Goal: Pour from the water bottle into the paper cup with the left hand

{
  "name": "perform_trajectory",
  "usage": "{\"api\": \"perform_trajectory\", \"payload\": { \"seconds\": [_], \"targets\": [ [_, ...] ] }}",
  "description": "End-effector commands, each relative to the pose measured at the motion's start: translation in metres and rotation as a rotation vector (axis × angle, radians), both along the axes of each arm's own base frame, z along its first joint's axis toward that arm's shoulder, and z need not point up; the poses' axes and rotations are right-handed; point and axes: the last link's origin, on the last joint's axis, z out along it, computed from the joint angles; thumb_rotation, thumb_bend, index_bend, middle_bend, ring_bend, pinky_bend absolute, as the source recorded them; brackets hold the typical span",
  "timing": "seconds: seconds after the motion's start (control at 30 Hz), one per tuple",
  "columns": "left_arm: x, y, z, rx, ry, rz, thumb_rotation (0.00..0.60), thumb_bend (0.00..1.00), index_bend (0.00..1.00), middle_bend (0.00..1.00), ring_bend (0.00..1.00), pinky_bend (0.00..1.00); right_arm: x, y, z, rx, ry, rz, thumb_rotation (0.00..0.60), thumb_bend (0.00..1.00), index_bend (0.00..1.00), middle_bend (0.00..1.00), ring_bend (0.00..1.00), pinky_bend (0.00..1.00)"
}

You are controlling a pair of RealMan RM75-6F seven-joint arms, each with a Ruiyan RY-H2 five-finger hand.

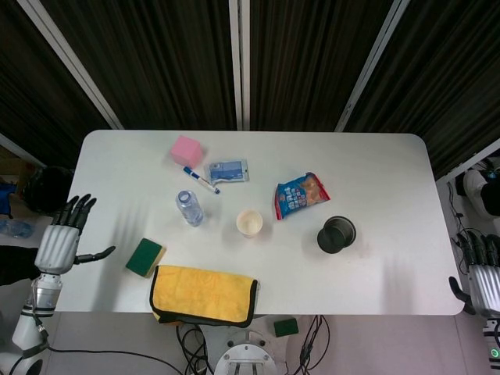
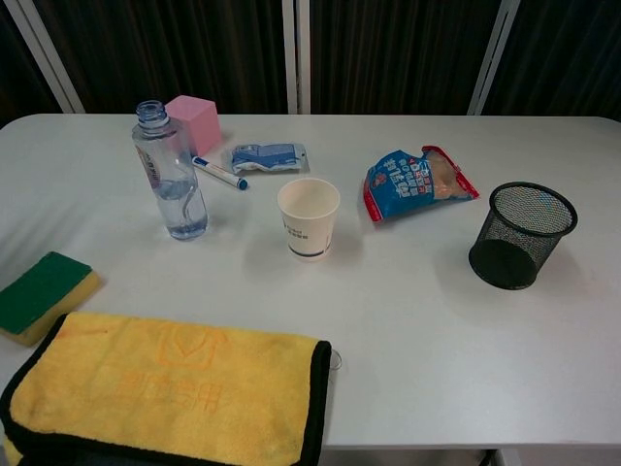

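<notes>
The clear, uncapped water bottle (image 1: 188, 208) (image 2: 172, 174) stands upright on the white table (image 1: 375, 172), holding a little water. The white paper cup (image 1: 249, 223) (image 2: 309, 217) stands upright to its right, a short gap between them. My left hand (image 1: 64, 240) hangs off the table's left edge, far from the bottle, fingers spread and holding nothing. My right hand (image 1: 482, 276) shows at the lower right of the head view, beyond the table's right edge, with nothing in it. Neither hand appears in the chest view.
A green and yellow sponge (image 2: 41, 294) and a yellow towel (image 2: 165, 393) lie at the front left. A pink cube (image 2: 194, 121), a blue marker (image 2: 220, 174) and a blue packet (image 2: 268, 155) lie behind the bottle. A snack bag (image 2: 420, 182) and a black mesh cup (image 2: 519, 235) sit right.
</notes>
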Motion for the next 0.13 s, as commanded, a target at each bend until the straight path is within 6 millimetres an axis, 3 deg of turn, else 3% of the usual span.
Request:
{"api": "perform_trajectory", "payload": {
  "seconds": [0.03, 0.13],
  "targets": [
    [-0.0180, -0.0387, 0.0150, -0.115, 0.154, 0.145, 0.090, 0.00, 0.03, 0.03, 0.00, 0.12, -0.0002, 0.0001, -0.0017, 0.007, 0.004, 0.002, 0.600, 0.29, 0.00, 0.00, 0.00, 0.00],
    [-0.0164, -0.0390, 0.0163, -0.081, 0.138, 0.134, 0.070, 0.00, 0.03, 0.03, 0.00, 0.12, 0.0000, 0.0001, -0.0027, 0.006, 0.004, 0.004, 0.600, 0.29, 0.00, 0.00, 0.00, 0.00]
  ]
}}
